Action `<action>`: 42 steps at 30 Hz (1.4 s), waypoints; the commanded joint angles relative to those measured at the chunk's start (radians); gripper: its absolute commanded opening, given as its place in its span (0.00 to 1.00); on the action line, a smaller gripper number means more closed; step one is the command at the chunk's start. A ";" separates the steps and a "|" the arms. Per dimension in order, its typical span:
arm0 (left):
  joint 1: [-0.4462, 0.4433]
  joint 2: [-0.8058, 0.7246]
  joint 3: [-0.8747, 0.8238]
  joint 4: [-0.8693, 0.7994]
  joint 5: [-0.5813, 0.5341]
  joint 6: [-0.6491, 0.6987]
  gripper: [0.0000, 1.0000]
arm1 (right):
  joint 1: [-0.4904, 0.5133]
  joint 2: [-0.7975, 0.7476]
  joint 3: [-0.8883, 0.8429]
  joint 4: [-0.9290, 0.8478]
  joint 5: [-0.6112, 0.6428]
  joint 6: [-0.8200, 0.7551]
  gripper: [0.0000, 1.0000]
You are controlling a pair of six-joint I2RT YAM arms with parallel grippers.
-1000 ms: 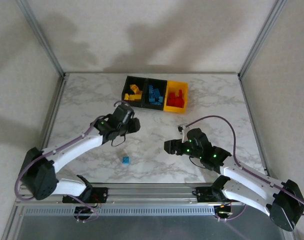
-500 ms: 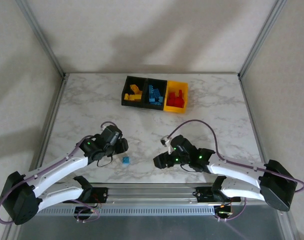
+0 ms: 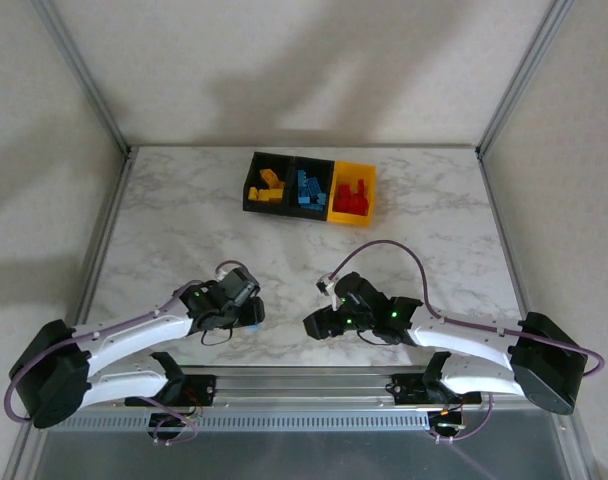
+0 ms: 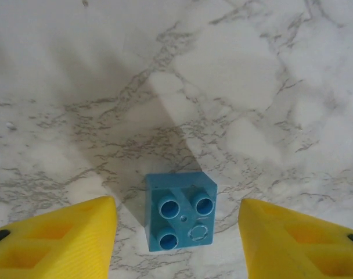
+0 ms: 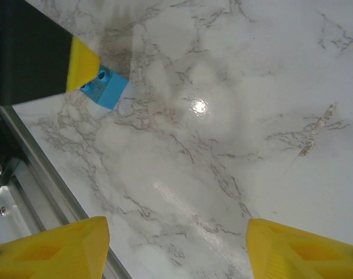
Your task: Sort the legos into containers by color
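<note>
**Closing on the lone loose blue lego [image 4: 180,210]**

Spread wide, the left hand [image 4: 176,235] hangs over it, a finger either side, gripping nothing. Next, I judge: lower, pinch, then carry to the containers [image 3: 293,158], side by side at the far side of the surface [image 3: 184,220]. The right hand [image 5: 176,247] gapes empty nearby. The left wrist view gives the brick's centring; overhead gives the blue-filled middle bin [image 3: 311,160].

White arms [image 3: 134,335], yellow claw fingers [image 4: 54,238]
</note>
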State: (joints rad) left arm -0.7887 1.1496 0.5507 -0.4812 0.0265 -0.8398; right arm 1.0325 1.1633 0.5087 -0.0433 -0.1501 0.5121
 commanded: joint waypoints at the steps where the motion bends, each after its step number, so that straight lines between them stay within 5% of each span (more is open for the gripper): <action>1: -0.026 0.041 0.005 0.016 -0.042 -0.021 0.57 | 0.011 0.018 0.004 0.017 0.025 0.010 0.64; 7: -0.077 0.128 0.010 0.029 -0.062 -0.042 0.51 | 0.010 0.022 0.000 0.020 0.037 0.010 0.63; 11: -0.093 0.154 0.017 0.038 -0.087 -0.050 0.31 | 0.010 0.021 -0.007 0.022 0.042 0.009 0.63; 15: -0.095 0.144 0.054 0.009 -0.113 -0.042 0.24 | 0.011 0.014 -0.009 0.017 0.044 0.011 0.63; 24: -0.074 0.175 0.197 0.029 -0.171 0.000 0.23 | -0.021 -0.098 0.012 -0.048 0.187 0.069 0.64; 42: 0.062 0.619 0.770 0.112 -0.073 0.187 0.21 | -0.333 -0.221 0.065 -0.106 0.259 0.143 0.65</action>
State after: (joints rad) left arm -0.7567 1.7203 1.2579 -0.3656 -0.0860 -0.7074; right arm 0.7288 0.9329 0.5331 -0.1688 0.0952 0.6369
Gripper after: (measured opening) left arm 0.299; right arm 0.647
